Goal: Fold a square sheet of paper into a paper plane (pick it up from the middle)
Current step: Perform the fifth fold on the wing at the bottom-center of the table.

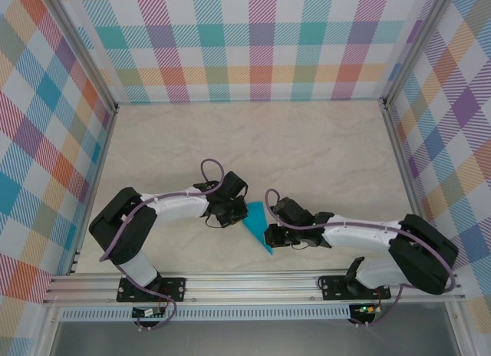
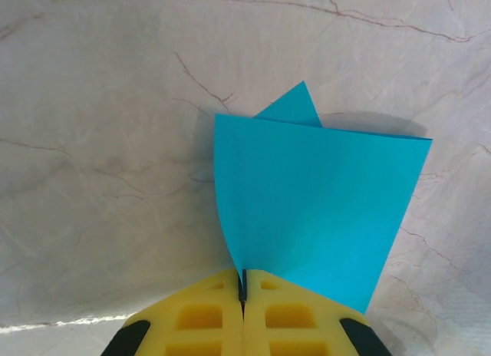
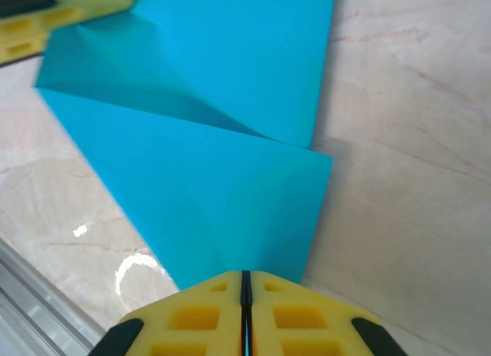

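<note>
left gripper (image 2: pixel 243 283) pinches paper plane (image 2: pixel 322 210), 10 o'clock edge in top view | right gripper (image 3: pixel 245 283) nearly shut over 4 o'clock edge, not holding it | RISK: a rough push could tear it or spring folds open

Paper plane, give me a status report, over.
Left gripper shut on the paper plane. Right gripper nearly shut over it, not holding it. Folded to a narrow triangle.

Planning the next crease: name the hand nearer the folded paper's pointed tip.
Right. The right hand is over the folded paper near its tip; the left hand grips the wide end.
</note>
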